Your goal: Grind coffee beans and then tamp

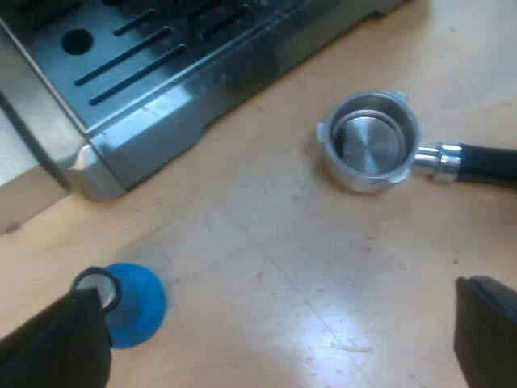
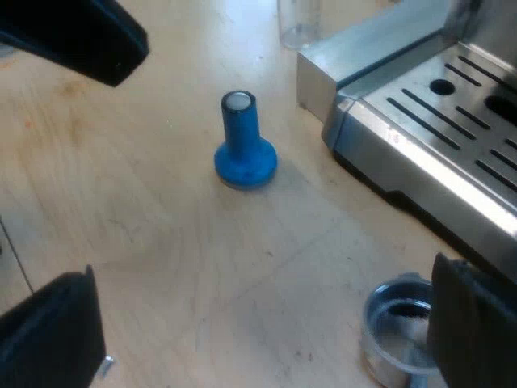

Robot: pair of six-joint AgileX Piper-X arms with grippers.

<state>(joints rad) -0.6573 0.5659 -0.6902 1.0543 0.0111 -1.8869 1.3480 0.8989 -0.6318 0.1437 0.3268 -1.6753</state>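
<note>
**Both hands spread above the worktop; holder and tamper loose on the wood**

Your left hand (image 1: 271,343) hangs over the wooden worktop (image 1: 266,267). Its two black fingers (image 1: 56,343) are spread wide apart with nothing between them. The blue tamper (image 1: 133,303) stands upright on its base just beside one of those fingers; you cannot tell whether they touch. Beyond it, the metal holder (image 1: 371,141) lies loose on the worktop, cup facing up and showing shiny metal inside. Its dark handle (image 1: 485,162) lies flat along the wood. The holder sits near the front edge of the espresso machine (image 1: 161,81) without touching it, and well apart from the tamper.

Your right hand (image 2: 262,335) hovers over the same worktop, fingers wide apart and gripping nothing. One finger (image 2: 477,323) is right by the holder's cup and hides part of it. From here the tamper stands upright near the machine's corner, clear of it. A measuring glass (image 2: 299,20) stands by the machine's side, beyond the tamper. A black finger of your left hand hangs above the worktop near the tamper.
</note>
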